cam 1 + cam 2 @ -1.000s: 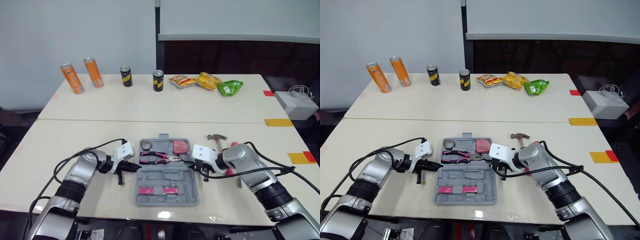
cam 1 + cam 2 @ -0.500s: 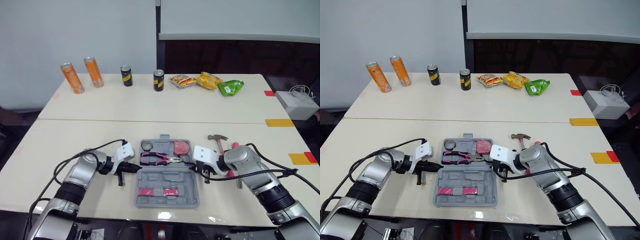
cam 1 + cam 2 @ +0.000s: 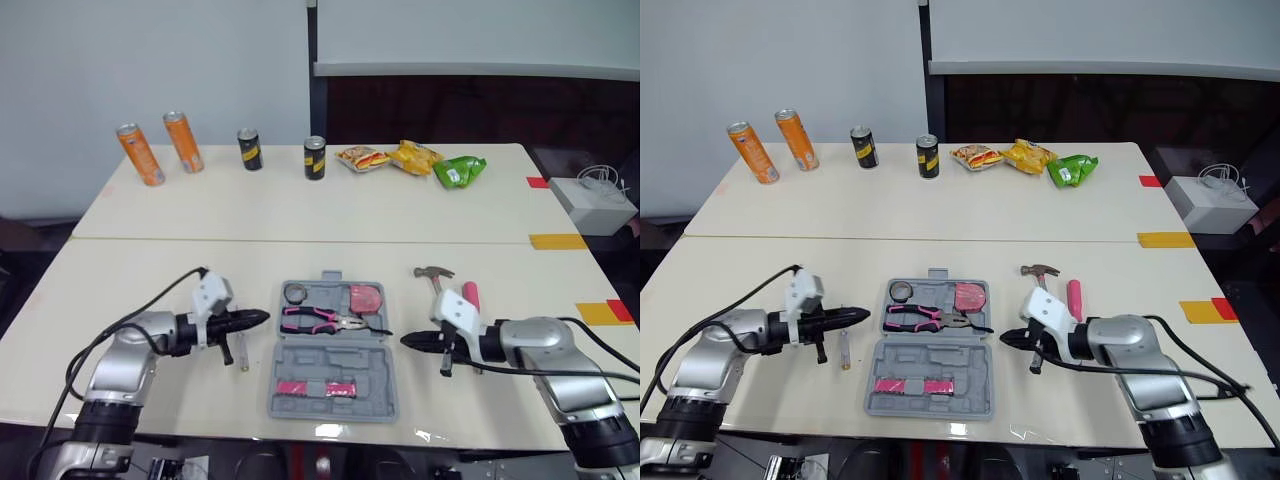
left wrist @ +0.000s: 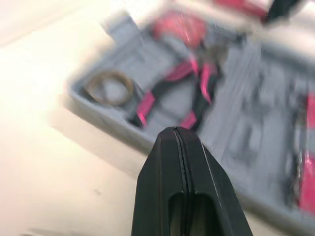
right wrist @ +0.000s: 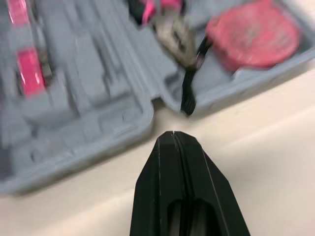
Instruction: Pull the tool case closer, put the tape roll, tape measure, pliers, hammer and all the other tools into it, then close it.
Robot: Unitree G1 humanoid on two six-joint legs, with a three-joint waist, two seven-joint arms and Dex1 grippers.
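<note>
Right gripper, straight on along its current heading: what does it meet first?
Probably the tool case, at its side rim by the hinge notch, next to the black strap. The shut right gripper points straight at it; depth is unclear.

The case (image 3: pixel 333 378) lies near on the table (image 3: pixel 300 215). Its far half holds tape roll (image 3: pixel 294 292), pliers (image 3: pixel 322 319) and tape measure (image 3: pixel 365 296), left to right. The hammer (image 3: pixel 434 274) lies right of it, cans (image 3: pixel 140 156) far left.
</note>
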